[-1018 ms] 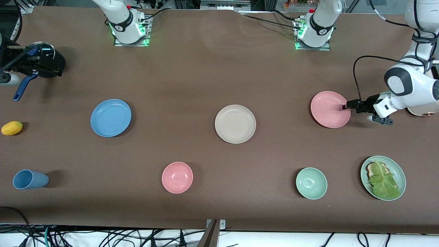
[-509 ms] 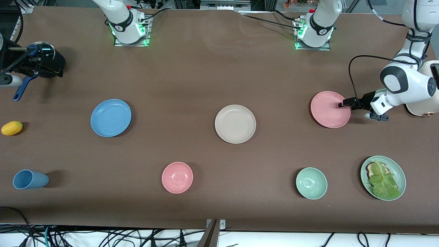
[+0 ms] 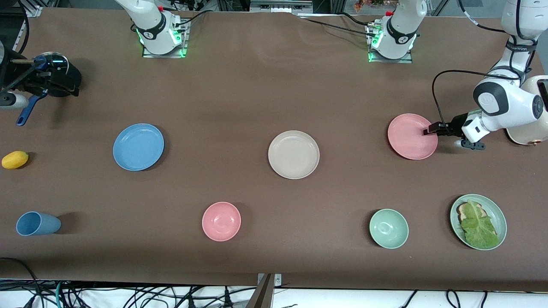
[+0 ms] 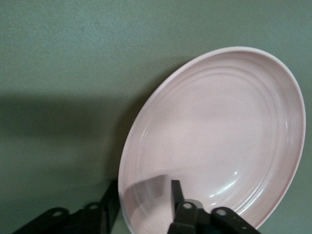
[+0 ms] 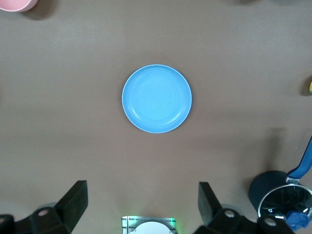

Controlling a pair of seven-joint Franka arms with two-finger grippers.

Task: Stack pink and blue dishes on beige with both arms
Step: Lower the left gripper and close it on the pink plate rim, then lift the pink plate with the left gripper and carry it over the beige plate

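Note:
The pink plate point(image 3: 411, 137) lies flat on the table at the left arm's end. My left gripper point(image 3: 429, 130) is low at its rim and open. In the left wrist view the pink plate point(image 4: 219, 136) fills part of the picture, and my left gripper point(image 4: 145, 187) straddles the rim with one finger over the inside and one outside. The beige plate point(image 3: 293, 154) sits mid-table with nothing on it. The blue plate point(image 3: 138, 147) lies toward the right arm's end. My right gripper point(image 5: 142, 186) hangs open high above the table, with the blue plate point(image 5: 156, 99) far below it. The front view shows that gripper.
A pink bowl point(image 3: 221, 221), a green bowl point(image 3: 388, 228) and a green plate point(image 3: 493, 208) with lettuce on toast lie nearer the front camera. A blue cup point(image 3: 37, 223), a yellow fruit point(image 3: 15, 159) and a dark pot point(image 3: 55, 75) are at the right arm's end. A cream toaster point(image 3: 520, 139) stands by the left arm.
My left gripper has slid a little farther in over the pink plate's rim. The plate and everything else on the table have stayed put.

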